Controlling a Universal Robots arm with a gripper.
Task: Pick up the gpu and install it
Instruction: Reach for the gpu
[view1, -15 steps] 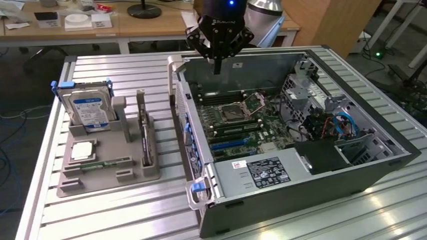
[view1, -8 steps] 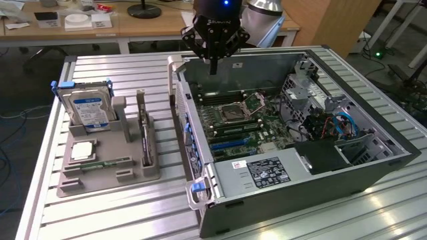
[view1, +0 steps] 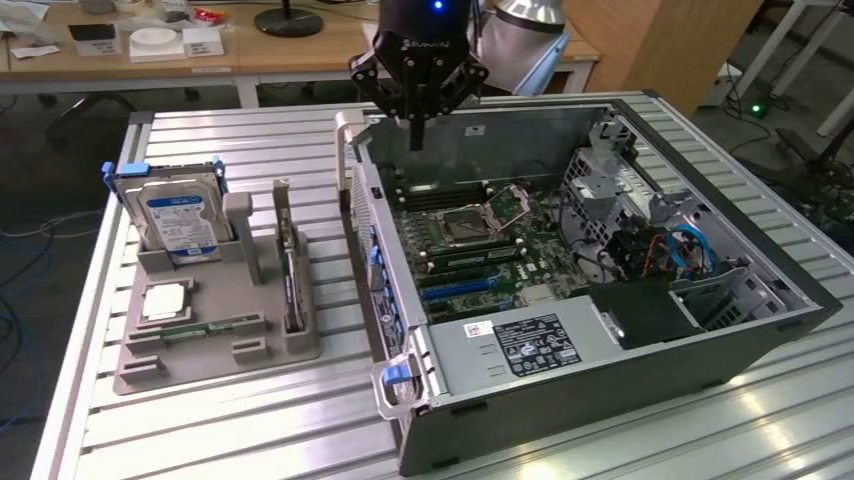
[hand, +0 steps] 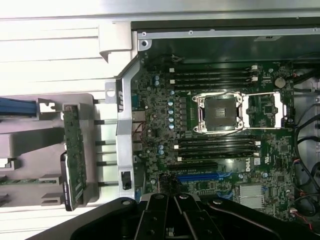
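I see the black 2-finger gripper hanging over the inside of the open dark grey computer case, its jaws pressed together on nothing. The gpu, a thin dark circuit card, stands on edge in the grey plastic holder tray on the exterior view's left, well apart from the gripper. I can see its green face in the wrist view. The silver hard drive's blue label and the black sticker on the silver power supply box carry print too small to read. In the wrist view the gripper body covers part of the green motherboard.
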